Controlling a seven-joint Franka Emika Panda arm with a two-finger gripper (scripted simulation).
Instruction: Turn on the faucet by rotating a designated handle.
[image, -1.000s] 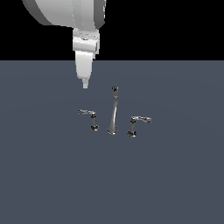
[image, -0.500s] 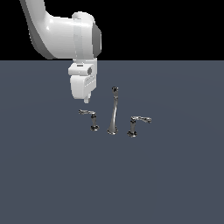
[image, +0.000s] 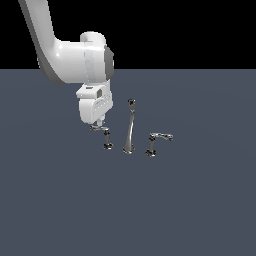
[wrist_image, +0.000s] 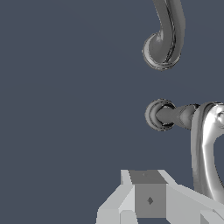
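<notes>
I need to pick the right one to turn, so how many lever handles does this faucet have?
2. One handle stands on the exterior view's left of the spout, right under the gripper. The other handle stands on the spout's right. None seems hidden.

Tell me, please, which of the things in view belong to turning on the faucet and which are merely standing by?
Part of the job:
- the handle, short flat lever on a thin post, right under the gripper
- the faucet set as a whole

Standing by:
- the spout, tall and curved
- the other handle, with the arched lever, on the exterior view's right
- the dark floor
</notes>
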